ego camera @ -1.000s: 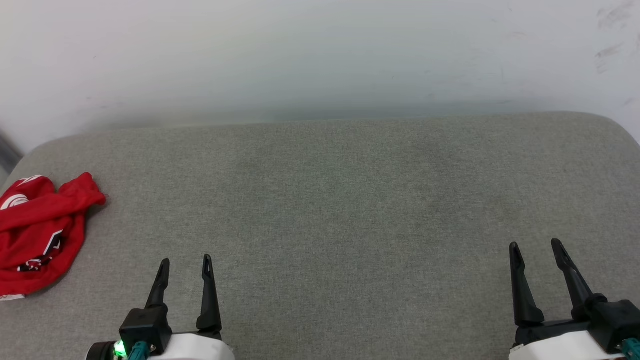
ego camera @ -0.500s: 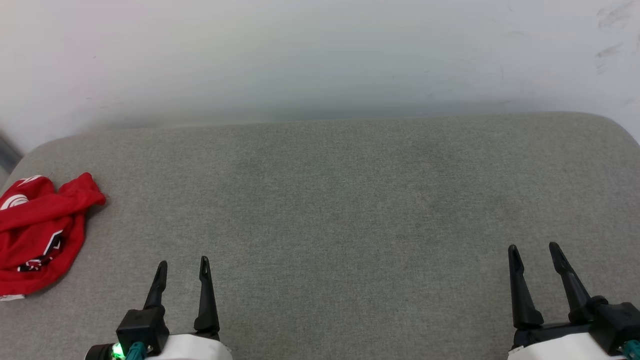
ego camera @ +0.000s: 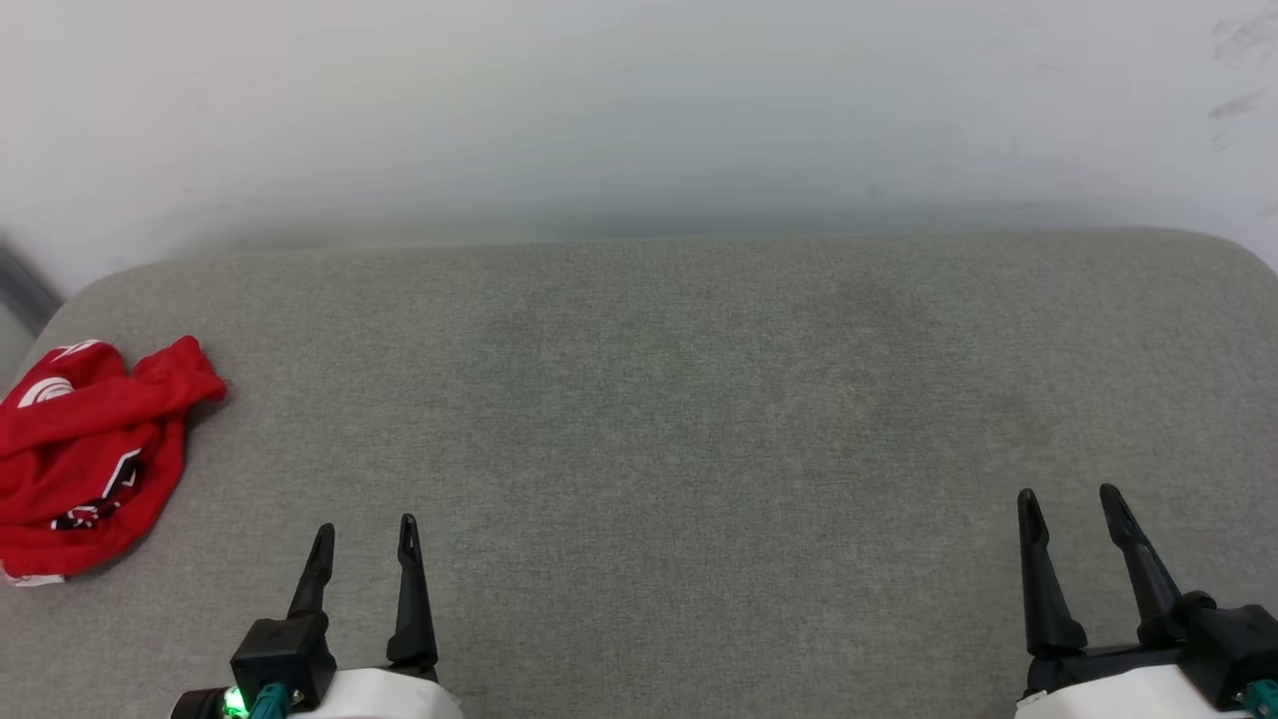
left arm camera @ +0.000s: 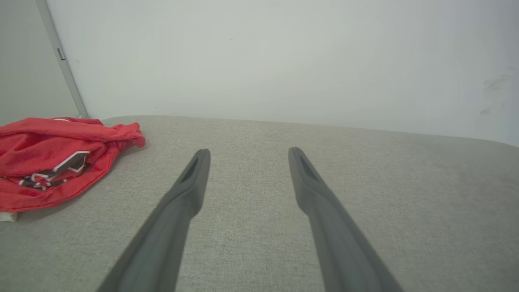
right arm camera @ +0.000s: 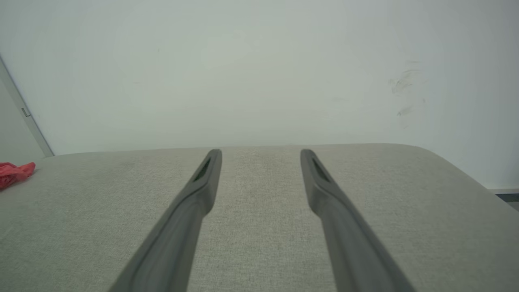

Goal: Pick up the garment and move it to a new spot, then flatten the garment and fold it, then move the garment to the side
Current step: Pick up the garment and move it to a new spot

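The shirt [ego camera: 90, 454] lies crumpled at the cushion's [ego camera: 699, 399] left edge. The left gripper [ego camera: 364, 529] and right gripper [ego camera: 1063, 494] are open and empty. Use the left gripper: pinch a raised fold, then lift clear.

The garment [ego camera: 90, 459] lies crumpled at the tabletop's [ego camera: 639, 399] left end, clipped by the head view's left edge. Its black-and-white lettering is folded into creases and I cannot read it. From my right wrist it is a small red scrap at the frame's edge. My left claw [ego camera: 365, 526] and right claw [ego camera: 1066, 494] are cropped at the bottom edge.
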